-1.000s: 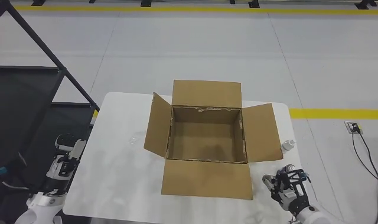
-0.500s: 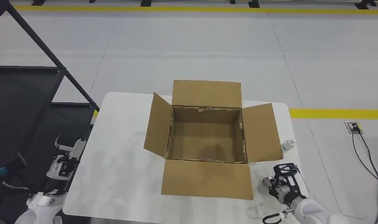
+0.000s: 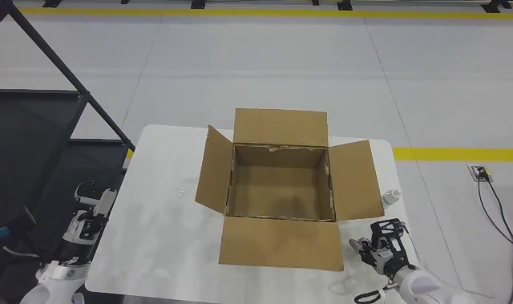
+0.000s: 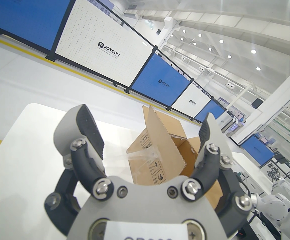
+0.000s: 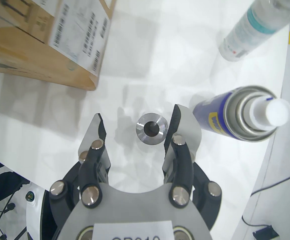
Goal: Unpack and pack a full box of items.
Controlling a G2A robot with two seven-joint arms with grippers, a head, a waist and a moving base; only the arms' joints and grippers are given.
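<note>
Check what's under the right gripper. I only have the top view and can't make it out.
Observer: A small metal cylinder with a hole in its top stands on the table, between the open fingers of the right gripper. It is not clamped.
Operator: Anything crowding it?
Observer: A blue spray can stands just outside one finger, with a clear bottle beyond it.
Operator: Left gripper?
Observer: The left gripper is open and empty, pointed at the cardboard box.

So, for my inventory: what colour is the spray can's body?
Dark blue metal spray can, yellow patch; right wrist view.
</note>
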